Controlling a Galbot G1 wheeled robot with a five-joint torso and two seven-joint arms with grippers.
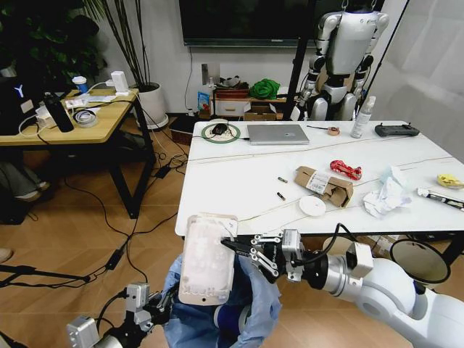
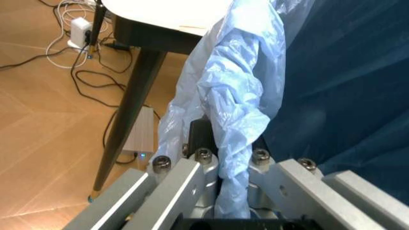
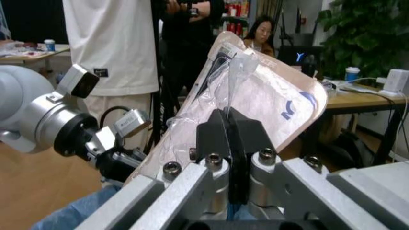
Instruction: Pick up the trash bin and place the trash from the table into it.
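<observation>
Packet pinched over the blue-lined bin, just short of the desk's near edge

Nearest, the left pincer is clamped on a bunched fold of the trash bin's thin blue liner, a soft, slippery hold that looks likely to stretch, so the rim beneath seems the safer place to grip; above the bin's mouth the right pincer nips the edge of a pink-white packet, light, stiff and crinkly, apt to swing; beyond, the white veined desk carries a white lid, torn cardboard box, red wrapper, crumpled tissues and yellow peel, all light; farther back a silver laptop; cables trail over the wooden floor.
</observation>
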